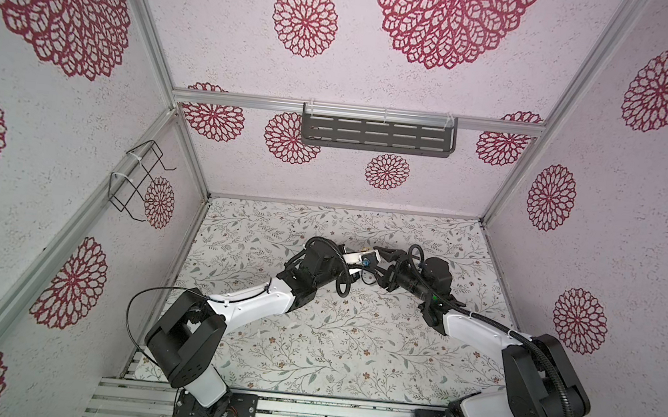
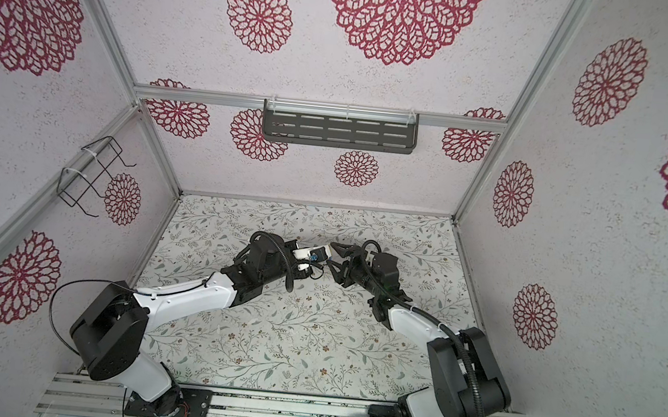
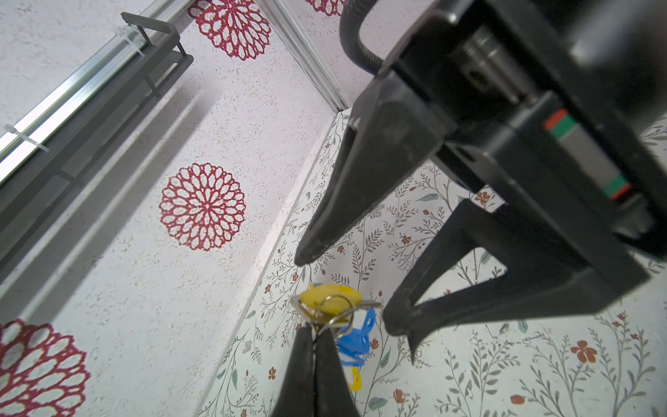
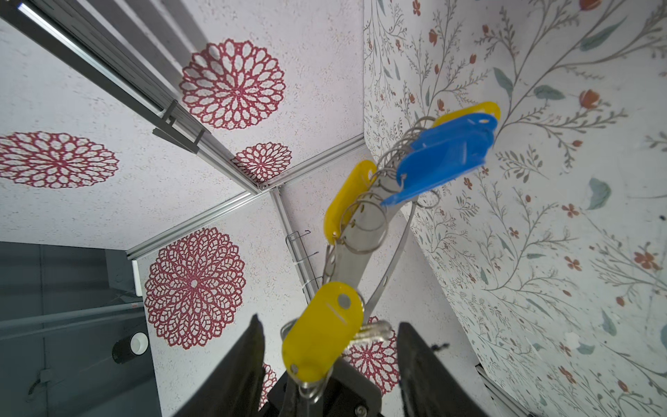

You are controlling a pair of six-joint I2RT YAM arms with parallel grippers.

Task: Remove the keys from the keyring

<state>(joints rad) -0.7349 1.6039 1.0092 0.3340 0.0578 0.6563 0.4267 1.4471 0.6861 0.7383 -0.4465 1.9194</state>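
Note:
The keyring [image 4: 355, 267] is a flat grey metal band held up above the floral table [image 1: 311, 341]. My left gripper [image 3: 314, 330] is shut on its edge. Several keys hang from it on small wire loops: blue tags [image 4: 444, 159] and a yellow tag [image 4: 348, 202] farther along, and one yellow tag [image 4: 323, 332] nearest my right arm. My right gripper [image 4: 329, 321] is open, its two black fingers [image 4: 249, 361] standing on either side of that near yellow tag without touching it. In both top views the grippers meet mid-table, left gripper [image 1: 360, 264] facing right gripper [image 2: 332, 257].
A dark slotted shelf [image 1: 378, 134] hangs on the back wall and a black wire rack [image 1: 138, 182] on the left wall. Aluminium frame posts stand at the table's back corners. Both arms reach inward from the front rail.

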